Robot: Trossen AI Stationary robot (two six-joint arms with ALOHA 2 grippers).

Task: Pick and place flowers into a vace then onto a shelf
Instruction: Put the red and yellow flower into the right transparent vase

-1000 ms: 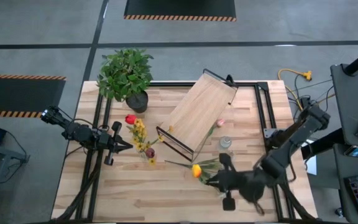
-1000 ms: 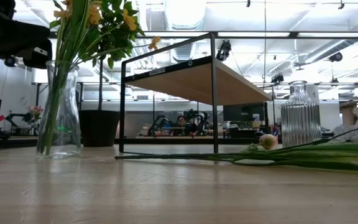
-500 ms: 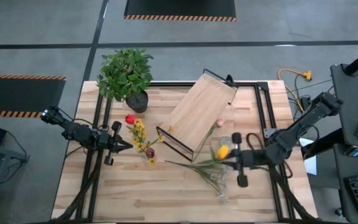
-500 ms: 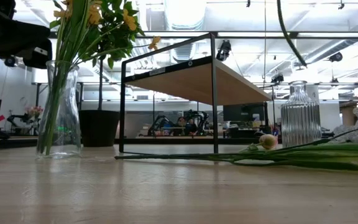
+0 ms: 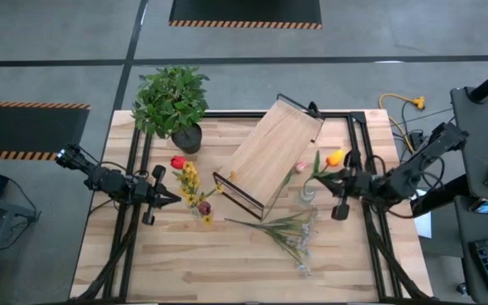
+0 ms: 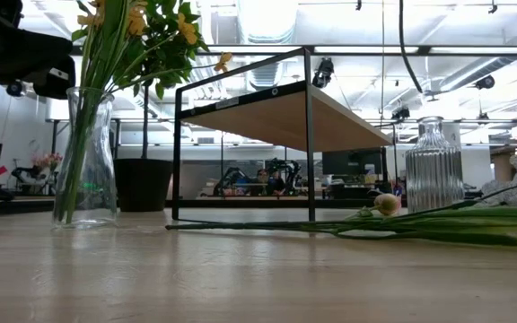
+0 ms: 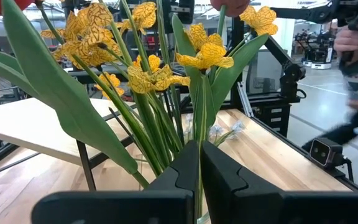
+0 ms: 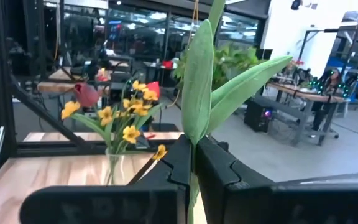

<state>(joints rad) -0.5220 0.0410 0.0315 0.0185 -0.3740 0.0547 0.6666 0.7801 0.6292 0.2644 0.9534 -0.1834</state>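
My right gripper (image 5: 323,176) is shut on an orange-blossomed flower (image 5: 335,158) and stands beside the ribbed glass vase (image 5: 307,195), which stands on the table by the shelf (image 5: 274,152). More loose flowers (image 5: 288,230) lie flat on the table nearer the front. A second clear vase (image 6: 85,161) with yellow and red flowers stands at the left. My left gripper (image 5: 174,197) is shut and level just beside it, with nothing seen between its fingers. My right gripper pinches the flower's green stem (image 8: 191,155) between its two fingers, just below the leaves. The fingers are level and lie across the stem. The flower is lifted clear of the table, roughly upright, with leaves and blossom above the fingers.
A bushy potted plant (image 5: 172,102) stands at the far left corner. The shelf sits aslant across the table's middle on its black frame. Black rails (image 5: 358,161) run along both table sides. Bare wood lies along the near edge.
My right gripper has lifted the orange flower out of the loose pile and carried it toward the far edge, to beside the ribbed vase. It turned on the way, and the flower has gone from lying flat to roughly upright.
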